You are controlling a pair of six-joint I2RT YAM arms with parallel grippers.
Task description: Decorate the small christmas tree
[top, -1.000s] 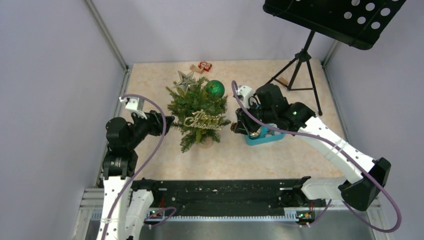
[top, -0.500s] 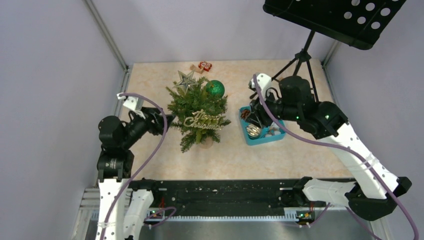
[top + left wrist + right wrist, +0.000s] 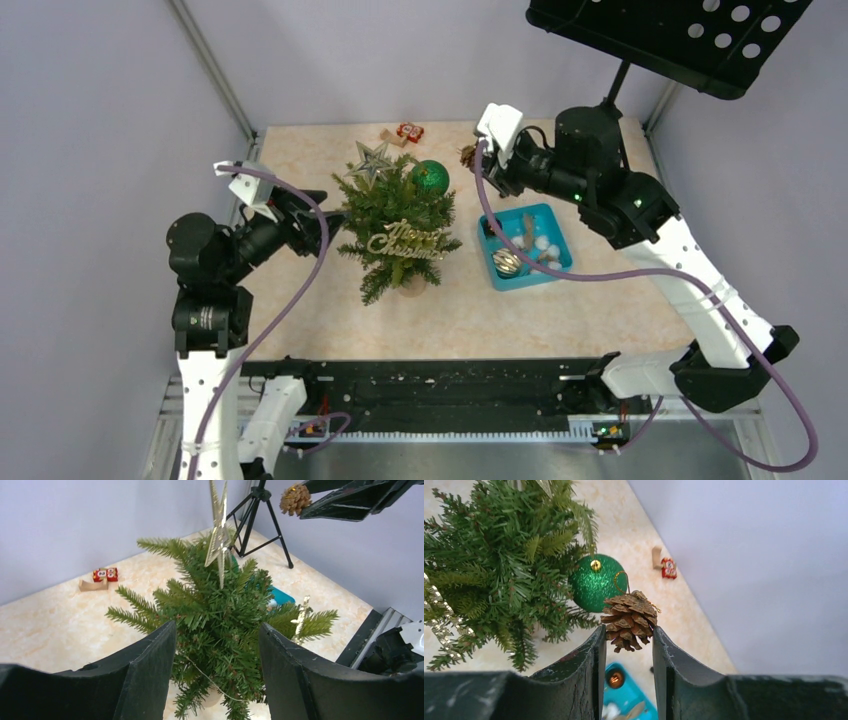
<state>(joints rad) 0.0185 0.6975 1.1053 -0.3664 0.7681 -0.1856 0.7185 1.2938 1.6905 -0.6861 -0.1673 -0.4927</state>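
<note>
Bench [image 3: 300, 170]: tree [image 3: 398, 225] mid, upright. L claw [image 3: 217, 630] apart, empty, just beside tree, prob to steady it. R claw [image 3: 628, 629] clamped on cone [image 3: 630, 612], up near ball [image 3: 594, 582], prob lining up a branch.

A black tripod music stand [image 3: 603, 118] is set at the far right corner of the bench [image 3: 560, 320]. A teal tray [image 3: 536, 280] is placed nearer than the stand, to its left. Further left of the stand, by the far wall, a small red block [image 3: 409, 131] is seen just beside a tan piece [image 3: 390, 138].
</note>
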